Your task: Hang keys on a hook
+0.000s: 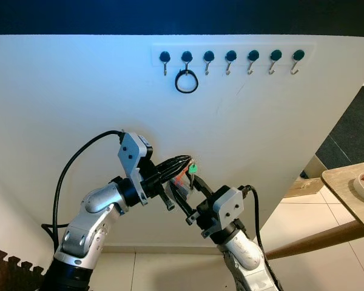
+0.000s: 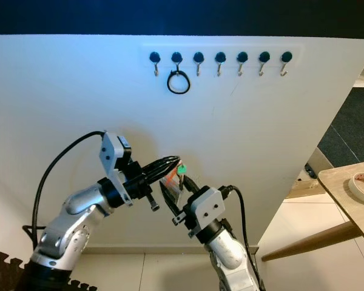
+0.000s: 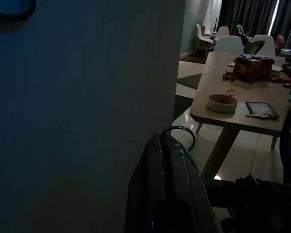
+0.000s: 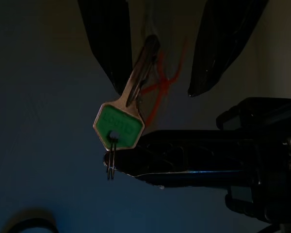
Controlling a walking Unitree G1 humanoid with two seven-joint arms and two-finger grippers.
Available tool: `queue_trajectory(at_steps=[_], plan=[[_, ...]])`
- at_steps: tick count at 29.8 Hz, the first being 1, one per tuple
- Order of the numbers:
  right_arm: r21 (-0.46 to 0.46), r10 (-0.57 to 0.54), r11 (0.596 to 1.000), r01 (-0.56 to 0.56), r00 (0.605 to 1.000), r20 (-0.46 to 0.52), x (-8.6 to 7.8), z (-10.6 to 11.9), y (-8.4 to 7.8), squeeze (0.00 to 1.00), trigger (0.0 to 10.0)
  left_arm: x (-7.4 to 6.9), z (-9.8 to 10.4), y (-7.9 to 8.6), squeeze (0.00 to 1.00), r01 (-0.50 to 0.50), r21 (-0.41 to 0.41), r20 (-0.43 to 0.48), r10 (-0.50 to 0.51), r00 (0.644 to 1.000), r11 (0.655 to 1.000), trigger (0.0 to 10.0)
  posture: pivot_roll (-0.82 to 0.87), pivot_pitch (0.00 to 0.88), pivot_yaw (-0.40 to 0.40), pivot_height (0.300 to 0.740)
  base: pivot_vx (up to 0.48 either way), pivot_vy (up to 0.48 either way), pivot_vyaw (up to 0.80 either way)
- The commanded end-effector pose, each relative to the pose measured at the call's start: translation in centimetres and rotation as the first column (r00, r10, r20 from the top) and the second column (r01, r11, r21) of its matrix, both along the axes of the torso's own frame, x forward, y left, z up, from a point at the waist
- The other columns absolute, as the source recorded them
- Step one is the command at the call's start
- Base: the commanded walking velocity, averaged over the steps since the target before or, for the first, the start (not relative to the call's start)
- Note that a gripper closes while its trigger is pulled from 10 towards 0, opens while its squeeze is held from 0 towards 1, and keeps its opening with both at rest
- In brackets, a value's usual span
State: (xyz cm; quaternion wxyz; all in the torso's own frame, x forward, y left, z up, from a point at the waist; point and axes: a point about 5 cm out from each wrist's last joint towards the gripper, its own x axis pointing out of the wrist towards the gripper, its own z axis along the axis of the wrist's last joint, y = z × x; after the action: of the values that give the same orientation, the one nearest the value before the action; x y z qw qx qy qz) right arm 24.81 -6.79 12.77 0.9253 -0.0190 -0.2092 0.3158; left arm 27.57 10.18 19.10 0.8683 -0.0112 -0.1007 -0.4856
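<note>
I see left gripper clenched on key ring; right gripper just beside, released. Green-headed key dangles: light, rigid, swingy. I'd keep ring pinch.

In front of the white wall, the left gripper and the right gripper meet at a green-headed key. Above, a black ring hangs on the hook rack.

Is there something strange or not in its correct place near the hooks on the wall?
Yes. A black ring hangs on the second hook from the left of the hook rail. The key is not hung yet; it is between the left gripper and right gripper, well below the hooks.
</note>
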Motion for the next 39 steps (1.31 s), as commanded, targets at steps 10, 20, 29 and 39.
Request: queue_trajectory(at_steps=[10,20,29,39], plan=[[0.028,0.017,0.999,-0.016,1.0,-0.021,-0.21,0.04,0.03,0.0,0.0,-0.37,-0.08,0.02,0.0,0.017,0.044,0.011,-0.017,1.0,0.999,10.0,0.04,0.081,0.012,0.74,0.0,0.0,0.0],[0.028,0.017,0.999,-0.016,1.0,-0.022,-0.15,0.02,0.02,0.0,0.0,-0.35,-0.08,0.03,0.0,0.021,0.052,0.012,-0.021,1.0,0.998,10.0,0.04,0.079,0.013,0.74,0.0,0.0,0.0],[0.03,0.02,0.999,-0.02,1.0,-0.021,-0.08,0.06,0.09,0.0,0.0,-0.27,-0.07,0.17,0.0,0.016,0.054,0.014,-0.016,1.0,0.998,10.0,0.05,0.077,0.014,0.74,0.0,0.0,0.0],[0.031,0.02,0.999,-0.019,1.0,-0.02,-0.09,0.03,0.08,0.0,0.0,0.21,-0.11,0.33,1.0,-0.028,0.063,0.039,0.025,0.999,0.998,10.0,0.04,0.068,0.015,0.74,0.0,0.0,0.0]])
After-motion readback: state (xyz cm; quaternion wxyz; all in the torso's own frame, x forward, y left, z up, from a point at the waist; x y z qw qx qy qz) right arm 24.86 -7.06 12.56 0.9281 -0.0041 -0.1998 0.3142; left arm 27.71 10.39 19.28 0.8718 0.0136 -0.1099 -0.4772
